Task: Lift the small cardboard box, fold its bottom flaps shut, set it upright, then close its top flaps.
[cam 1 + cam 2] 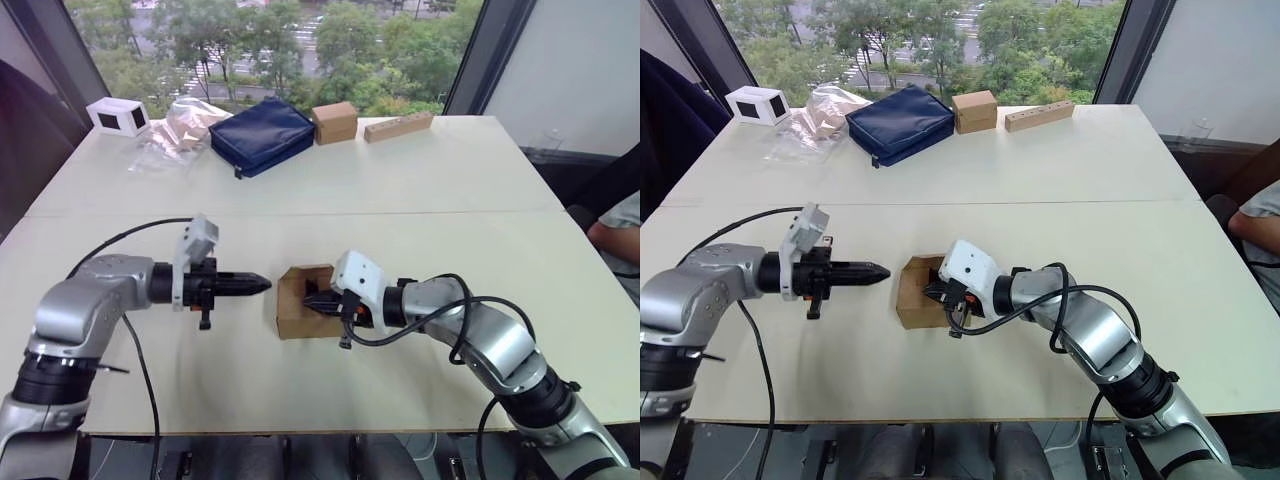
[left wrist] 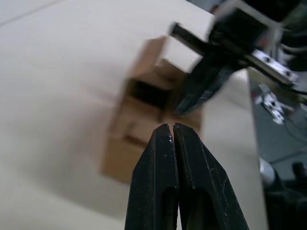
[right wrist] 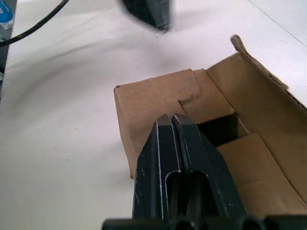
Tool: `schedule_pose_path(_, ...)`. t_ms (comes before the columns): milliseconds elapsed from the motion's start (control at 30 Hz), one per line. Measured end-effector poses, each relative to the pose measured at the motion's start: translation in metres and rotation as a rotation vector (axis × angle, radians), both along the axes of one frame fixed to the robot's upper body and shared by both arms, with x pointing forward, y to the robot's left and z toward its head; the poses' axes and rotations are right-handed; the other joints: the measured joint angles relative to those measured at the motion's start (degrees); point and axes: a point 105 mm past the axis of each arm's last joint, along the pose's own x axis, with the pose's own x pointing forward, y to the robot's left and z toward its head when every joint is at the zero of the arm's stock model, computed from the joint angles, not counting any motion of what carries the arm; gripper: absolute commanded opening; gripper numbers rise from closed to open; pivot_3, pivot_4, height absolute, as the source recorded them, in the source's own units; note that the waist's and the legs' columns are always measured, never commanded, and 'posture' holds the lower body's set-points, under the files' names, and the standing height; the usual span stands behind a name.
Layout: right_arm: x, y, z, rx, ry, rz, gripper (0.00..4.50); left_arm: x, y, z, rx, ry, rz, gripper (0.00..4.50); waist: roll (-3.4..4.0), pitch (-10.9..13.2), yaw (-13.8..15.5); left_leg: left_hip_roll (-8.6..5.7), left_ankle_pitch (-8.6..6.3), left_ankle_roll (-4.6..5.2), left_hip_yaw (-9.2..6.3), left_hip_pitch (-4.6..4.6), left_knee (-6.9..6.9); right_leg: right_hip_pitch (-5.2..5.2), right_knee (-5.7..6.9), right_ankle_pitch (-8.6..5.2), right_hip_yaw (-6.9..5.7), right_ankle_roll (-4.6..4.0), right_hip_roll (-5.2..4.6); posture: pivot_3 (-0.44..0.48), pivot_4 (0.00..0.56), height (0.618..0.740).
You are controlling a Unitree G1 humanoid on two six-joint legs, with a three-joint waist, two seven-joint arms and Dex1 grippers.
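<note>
The small cardboard box [image 1: 300,302] stands on the table [image 1: 430,190], near the front edge, its open end facing up. The right gripper's fingers, pressed together, reach into the opening over the folded flaps [image 3: 165,93]. Left gripper [image 1: 262,283], fingers also closed and holding nothing, points at the box from its opposite side, just apart.
</note>
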Motion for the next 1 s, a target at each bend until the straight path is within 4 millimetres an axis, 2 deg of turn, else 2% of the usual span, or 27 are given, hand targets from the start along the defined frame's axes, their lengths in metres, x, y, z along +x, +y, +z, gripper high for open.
schedule_pose_path(267, 0.002, 0.001, 0.0, 0.003, -0.013, -0.005, 0.0, -0.006, -0.015, -0.022, -0.007, 0.06, -0.007, 0.08, 0.0, 0.0, 0.1, 0.0, 0.0, 0.0, 0.02, 0.0, 0.0, 0.0, -0.01, 0.0, 0.01, 0.0, 0.0, 0.0, 0.15, 0.74)
schedule_pose_path(433, 0.002, -0.001, 0.003, 0.022, -0.011, -0.011, 0.0, -0.004, -0.018, -0.025, -0.004, 0.048, -0.004, 0.08, 0.0, 0.0, 0.1, -0.01, 0.0, 0.0, 0.02, 0.0, 0.0, 0.0, -0.01, 0.0, 0.0, 0.0, 0.0, 0.0, 0.15, 0.74)
schedule_pose_path(600, 0.0, -0.007, 0.033, 0.127, -0.016, 0.014, 0.0, -0.001, -0.018, -0.027, -0.012, 0.051, 0.003, 0.08, 0.0, 0.0, 0.2, -0.01, 0.0, 0.0, 0.02, 0.01, 0.0, 0.02, -0.02, 0.0, 0.0, 0.0, -0.01, 0.0, 0.15, 0.74)
schedule_pose_path(667, 0.009, -0.009, 0.058, 0.194, -0.058, -0.002, 0.0, 0.0, -0.019, -0.027, -0.02, 0.054, 0.003, 0.08, 0.0, 0.0, 0.1, 0.0, 0.0, 0.0, 0.02, 0.04, 0.0, 0.03, -0.01, 0.0, 0.0, 0.0, 0.01, 0.0, 0.15, 0.74)
schedule_pose_path(733, 0.018, -0.012, 0.069, 0.216, -0.091, -0.026, 0.0, 0.0, -0.021, -0.027, -0.022, 0.054, -0.002, 0.08, 0.0, 0.0, 0.1, 0.0, 0.0, 0.0, 0.01, 0.05, -0.03, 0.04, -0.02, 0.0, 0.0, 0.0, 0.02, 0.0, 0.15, 0.74)
schedule_pose_path(900, 0.036, -0.018, 0.053, 0.184, -0.07, -0.091, 0.0, 0.001, -0.022, -0.028, -0.023, 0.054, 0.002, 0.08, 0.01, 0.0, 0.1, -0.01, 0.0, 0.0, 0.04, 0.04, -0.03, 0.02, -0.02, 0.0, 0.01, 0.0, -0.01, 0.0, 0.15, 0.74)
schedule_pose_path(1000, 0.038, -0.014, 0.041, 0.092, -0.102, -0.07, 0.0, 0.001, -0.022, -0.028, -0.022, 0.054, 0.009, 0.08, 0.01, 0.0, 0.1, -0.01, 0.0, 0.0, 0.04, 0.04, -0.03, 0.02, -0.02, 0.0, 0.01, 0.0, 0.0, 0.0, 0.15, 0.74)
